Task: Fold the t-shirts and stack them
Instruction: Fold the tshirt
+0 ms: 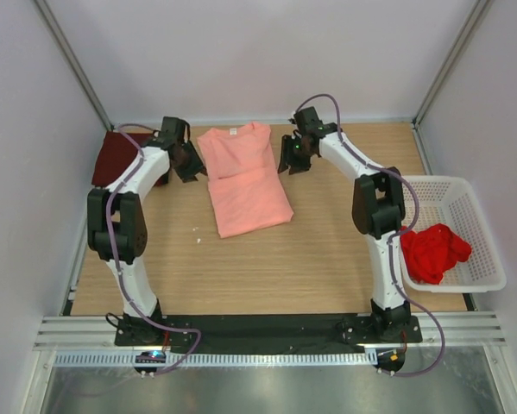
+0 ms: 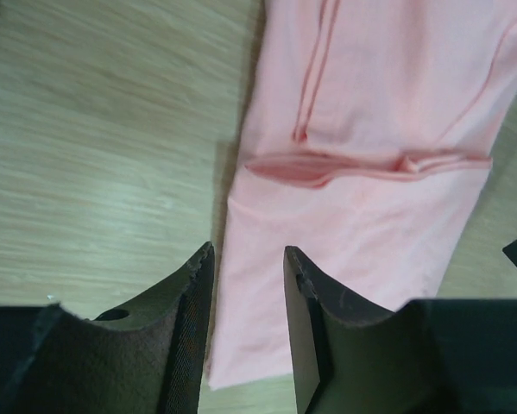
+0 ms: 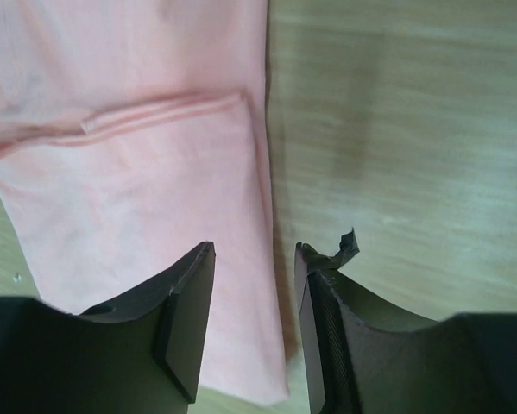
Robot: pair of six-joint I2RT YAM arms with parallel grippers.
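Note:
The salmon-pink t-shirt [image 1: 243,177] lies partly folded at the back middle of the table, its lower half doubled over. It partly fills the left wrist view [image 2: 370,147] and the right wrist view [image 3: 129,164]. My left gripper [image 1: 190,164] hovers open over the shirt's left edge [image 2: 248,259]. My right gripper [image 1: 291,158] hovers open over its right edge [image 3: 255,254]. Neither holds cloth. The dark maroon t-shirt [image 1: 120,158] lies at the far left, partly behind the left arm. The bright red t-shirt [image 1: 434,250] is crumpled in the white basket [image 1: 478,233].
The basket stands on the table's right side beside the right arm. White walls enclose the back and sides. A small white speck [image 1: 198,230] lies on the wood left of the pink shirt.

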